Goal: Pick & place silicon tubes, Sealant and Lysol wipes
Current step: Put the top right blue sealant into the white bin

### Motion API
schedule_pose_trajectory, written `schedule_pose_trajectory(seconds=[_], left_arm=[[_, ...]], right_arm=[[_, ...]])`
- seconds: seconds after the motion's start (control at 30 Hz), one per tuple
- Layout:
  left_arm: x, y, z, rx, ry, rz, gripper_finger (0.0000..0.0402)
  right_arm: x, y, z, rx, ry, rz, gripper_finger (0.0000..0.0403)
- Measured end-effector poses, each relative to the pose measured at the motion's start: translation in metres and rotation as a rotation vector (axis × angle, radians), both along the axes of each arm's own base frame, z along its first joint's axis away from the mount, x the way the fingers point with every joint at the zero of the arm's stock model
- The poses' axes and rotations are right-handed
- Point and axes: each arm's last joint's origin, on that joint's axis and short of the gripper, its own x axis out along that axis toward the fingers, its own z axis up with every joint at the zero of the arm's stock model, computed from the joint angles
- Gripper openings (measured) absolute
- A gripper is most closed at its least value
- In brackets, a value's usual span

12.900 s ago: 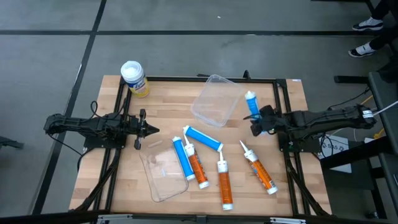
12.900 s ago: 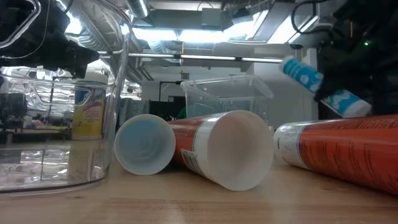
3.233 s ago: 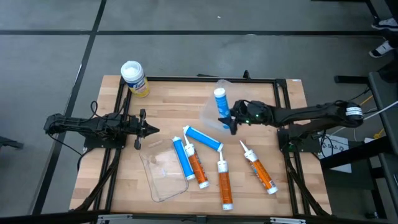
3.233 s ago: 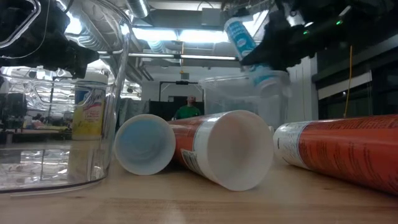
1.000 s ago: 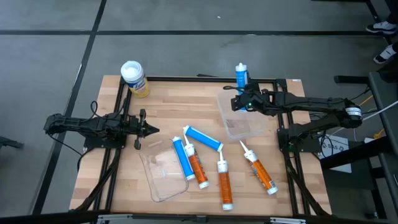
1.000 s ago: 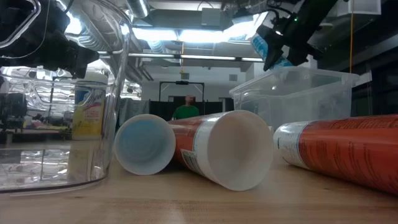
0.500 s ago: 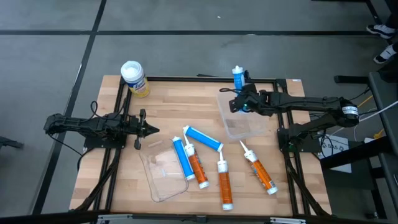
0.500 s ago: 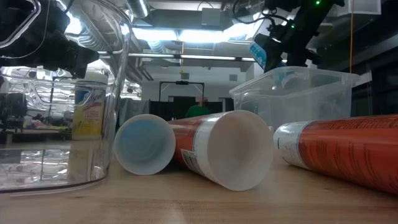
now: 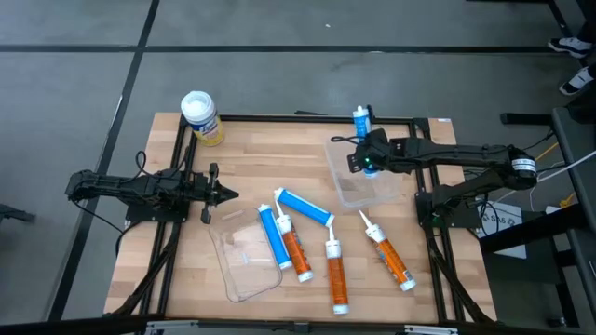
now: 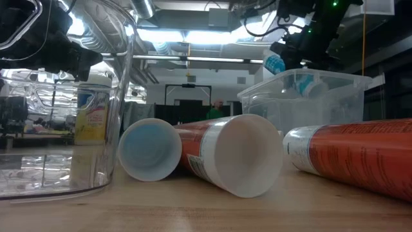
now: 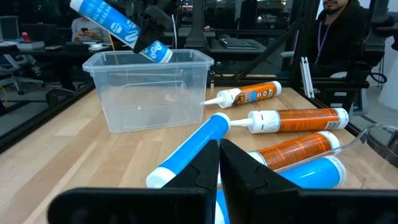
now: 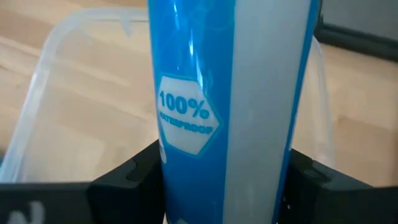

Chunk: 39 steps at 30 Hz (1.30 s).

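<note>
R gripper [image 9: 366, 158] is clamped on a blue sealant tube [image 9: 361, 121], held tilted over the far edge of the clear plastic bin [image 9: 358, 191] on the table's far right; tube's base dips into the bin, nozzle end slants up. L gripper [image 9: 221, 194] waits at mid-left w/ fingers pinched together, nothing in them. Lysol wipes [image 9: 201, 117] stand upright at far-left corner. Near centre lie two blue tubes [image 9: 304, 207] and three orange tubes [image 9: 336, 274]. Second clear container [image 9: 244, 256] sits near-left.
</note>
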Motion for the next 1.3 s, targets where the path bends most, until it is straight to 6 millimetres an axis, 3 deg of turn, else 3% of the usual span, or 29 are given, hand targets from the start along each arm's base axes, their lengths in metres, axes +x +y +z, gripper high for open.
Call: schedule_pose_trajectory(seconds=[0.83, 1.3], left_arm=[[0.0, 0.0, 0.0, 0.0, -0.001, 0.0, 0.0012], [0.0, 0.0, 0.0, 0.0, 0.0, 0.0, 0.0012]], right_arm=[[0.003, 0.013, -0.023, 0.397, 0.1, 0.064, 0.0212], [-0.008, 0.017, -0.028, 0.534, 0.186, -0.007, 0.0212]])
